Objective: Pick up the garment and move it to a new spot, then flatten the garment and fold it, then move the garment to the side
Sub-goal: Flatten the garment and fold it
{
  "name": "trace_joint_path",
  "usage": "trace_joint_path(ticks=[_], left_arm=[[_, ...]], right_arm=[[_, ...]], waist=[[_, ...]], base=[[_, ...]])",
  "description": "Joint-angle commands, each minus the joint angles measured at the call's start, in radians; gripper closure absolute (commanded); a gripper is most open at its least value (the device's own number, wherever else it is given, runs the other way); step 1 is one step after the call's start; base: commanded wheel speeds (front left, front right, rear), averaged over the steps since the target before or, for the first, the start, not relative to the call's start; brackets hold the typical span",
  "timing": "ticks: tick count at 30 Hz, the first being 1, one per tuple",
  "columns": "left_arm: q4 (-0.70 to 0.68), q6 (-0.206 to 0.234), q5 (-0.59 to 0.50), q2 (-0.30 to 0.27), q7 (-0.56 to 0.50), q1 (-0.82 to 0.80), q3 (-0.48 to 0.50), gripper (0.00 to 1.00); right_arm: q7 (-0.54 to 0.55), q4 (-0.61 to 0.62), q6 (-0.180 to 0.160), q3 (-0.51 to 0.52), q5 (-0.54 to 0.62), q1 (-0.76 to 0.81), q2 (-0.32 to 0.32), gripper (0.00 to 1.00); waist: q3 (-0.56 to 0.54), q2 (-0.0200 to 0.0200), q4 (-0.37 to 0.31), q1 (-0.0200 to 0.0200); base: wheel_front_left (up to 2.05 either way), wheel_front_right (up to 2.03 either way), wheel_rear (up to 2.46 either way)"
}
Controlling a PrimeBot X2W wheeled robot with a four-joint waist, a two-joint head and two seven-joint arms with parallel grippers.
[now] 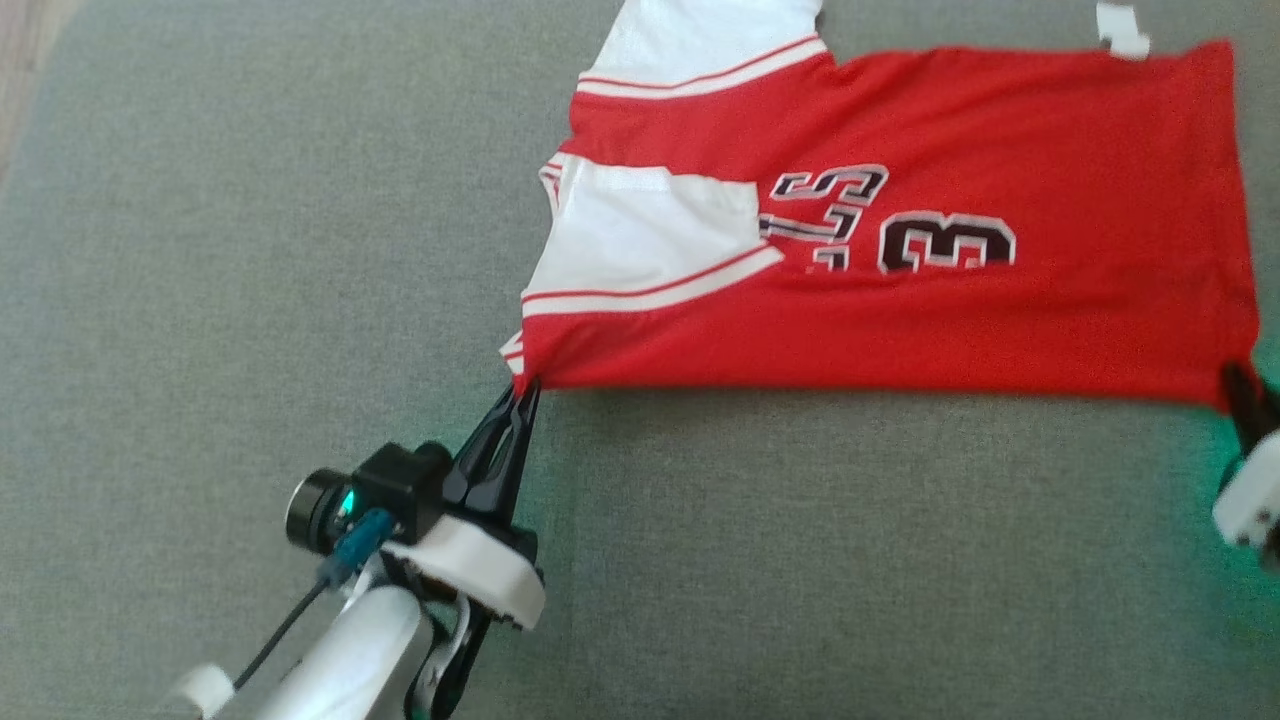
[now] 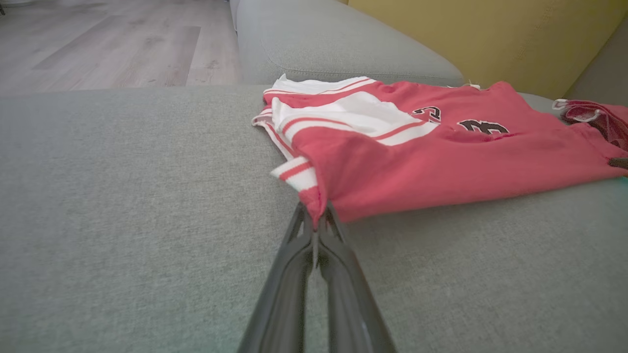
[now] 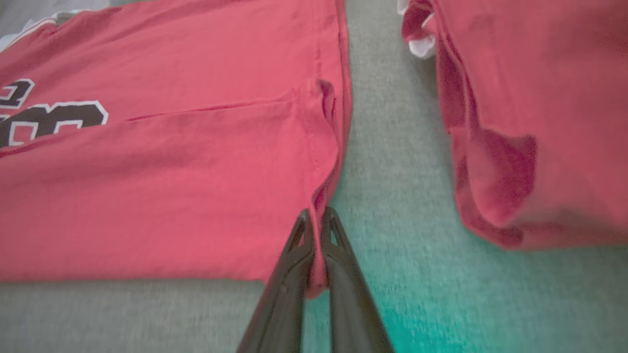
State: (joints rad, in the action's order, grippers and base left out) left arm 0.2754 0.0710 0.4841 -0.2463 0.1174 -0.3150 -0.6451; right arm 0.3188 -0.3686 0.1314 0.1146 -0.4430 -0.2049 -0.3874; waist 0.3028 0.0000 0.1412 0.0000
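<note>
The left gripper [image 1: 527, 390] pinches a corner of the red jersey [image 1: 1000, 330], which lies spread on the grey sofa [image 1: 250, 250] between the 2 grippers. The right gripper [image 3: 317, 215] has its jaws pinching the opposite corner; another red garment [image 3: 539, 122] lies just beside them.

Soft, even daylight, no hard shadows; just a thin dark line under the near hem of the garment [image 1: 900, 330]. Head view is a bit soft overall, esp. the numerals. A teal-green glow spills onto the grey cushion [image 1: 200, 300] by the right gripper [image 1: 1235, 380], & a tiny green lamp is lit behind the left gripper [image 1: 527, 388]. Right wrist view is smeared, w/ a strong green cast at bottom right; the gripper close up is out of focus. Left wrist view is sharper, w/ wide-angle bend at the edges & a pale sheen on the floor [image 2: 98, 44].
</note>
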Motion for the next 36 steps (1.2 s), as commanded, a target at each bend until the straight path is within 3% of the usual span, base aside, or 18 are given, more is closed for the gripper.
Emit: trace_joint_path(ticks=[1, 11, 20, 21, 22, 23, 24, 31, 36], left_arm=[[-0.036, 0.011, -0.001, -0.034, 0.015, 0.009, 0.041, 1.0], [-0.117, 0.038, 0.032, -0.087, -0.027, 0.182, 0.018, 1.0], [-0.171, 0.039, 0.066, -0.085, -0.095, 0.264, -0.029, 1.0], [-0.17, 0.038, 0.069, -0.084, -0.1, 0.264, -0.032, 1.0], [-0.169, 0.036, 0.069, -0.083, -0.102, 0.261, -0.033, 0.96], [-0.169, 0.037, 0.067, -0.082, -0.101, 0.257, -0.034, 0.4], [-0.165, 0.036, 0.068, -0.082, -0.103, 0.253, -0.034, 0.0], [-0.191, 0.051, 0.046, -0.11, -0.072, 0.182, 0.011, 0.0], [-0.254, 0.026, 0.003, -0.185, -0.106, 0.004, 0.064, 0.0]], right_arm=[[0.008, 0.046, -0.001, -0.019, -0.015, 0.042, -0.039, 1.0], [0.046, 0.236, -0.001, -0.007, -0.116, 0.294, -0.139, 1.0], [0.073, 0.303, -0.001, 0.038, -0.128, 0.409, -0.146, 1.0], [0.08, 0.303, -0.001, 0.04, -0.139, 0.409, -0.137, 0.81], [0.09, 0.304, -0.001, 0.041, -0.152, 0.409, -0.129, 0.11], [0.095, 0.309, -0.001, 0.04, -0.162, 0.406, -0.124, 0.0], [0.098, 0.316, -0.001, 0.04, -0.172, 0.402, -0.118, 0.0], [0.044, 0.401, -0.001, 0.076, -0.139, 0.345, -0.093, 0.0], [-0.011, 0.455, -0.001, 0.102, -0.081, 0.28, -0.026, 0.0]], waist=[[-0.013, 0.0, 0.001, 0.0], [-0.062, 0.0, 0.009, 0.0], [-0.069, 0.0, 0.017, 0.0], [-0.069, 0.0, 0.017, 0.0], [-0.068, 0.0, 0.016, 0.0], [-0.067, 0.0, 0.015, 0.0], [-0.065, 0.0, 0.014, 0.0], [-0.028, 0.0, -0.015, 0.0], [0.021, 0.0, -0.035, 0.0]], base=[[0.0, 0.0, 0.0], [0.0, 0.0, 0.0], [0.0, 0.0, 0.0], [0.0, 0.0, 0.0], [0.0, 0.0, 0.0], [0.0, 0.0, 0.0], [0.0, 0.0, 0.0], [0.0, 0.0, 0.0], [0.0, 0.0, 0.0]])
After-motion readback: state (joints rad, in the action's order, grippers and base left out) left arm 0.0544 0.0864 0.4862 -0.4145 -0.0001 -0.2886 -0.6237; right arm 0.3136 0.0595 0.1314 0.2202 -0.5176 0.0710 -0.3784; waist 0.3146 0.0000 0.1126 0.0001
